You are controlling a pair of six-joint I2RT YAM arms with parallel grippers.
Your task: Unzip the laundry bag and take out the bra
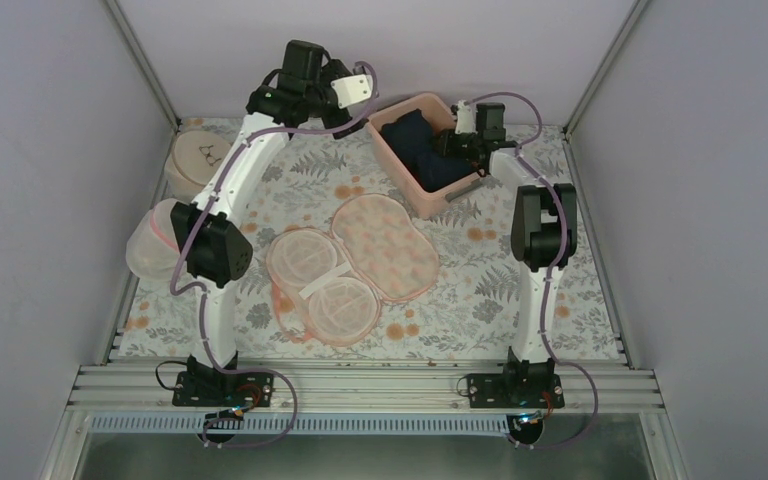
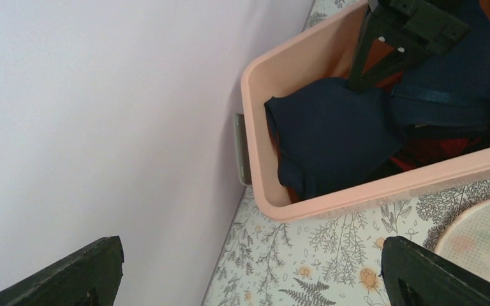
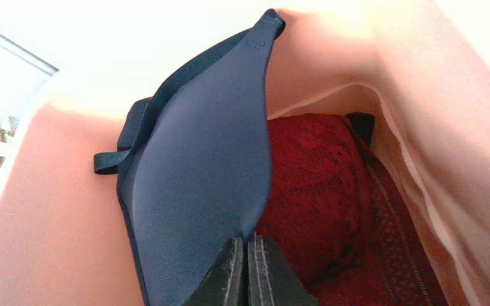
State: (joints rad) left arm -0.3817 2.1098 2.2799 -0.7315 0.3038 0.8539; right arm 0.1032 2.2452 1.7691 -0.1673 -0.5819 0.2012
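Here we list what stands on the surface [image 1: 520, 290].

- Laundry bag [image 1: 385, 245]: unzipped and spread flat in the middle, the printed half beside its two pale mesh cups. Nothing lies in it.
- Bra [image 3: 198, 191]: in the pink bin [image 1: 440, 198] at the back, just right of centre, one cup upright against the bin's wall, over red garments [image 3: 319, 191].
- Right jaws: inside the bin, closed on the lower edge of the bra's cup.
- Left jaws: spread wide and holding nothing. We find them by the back wall, just beside the bin's left corner.
- Round beige bag [image 1: 200, 155]: far left corner.
- White mesh dome bag [image 1: 155, 240]: at the left edge, partly behind the left arm [image 1: 215, 250].
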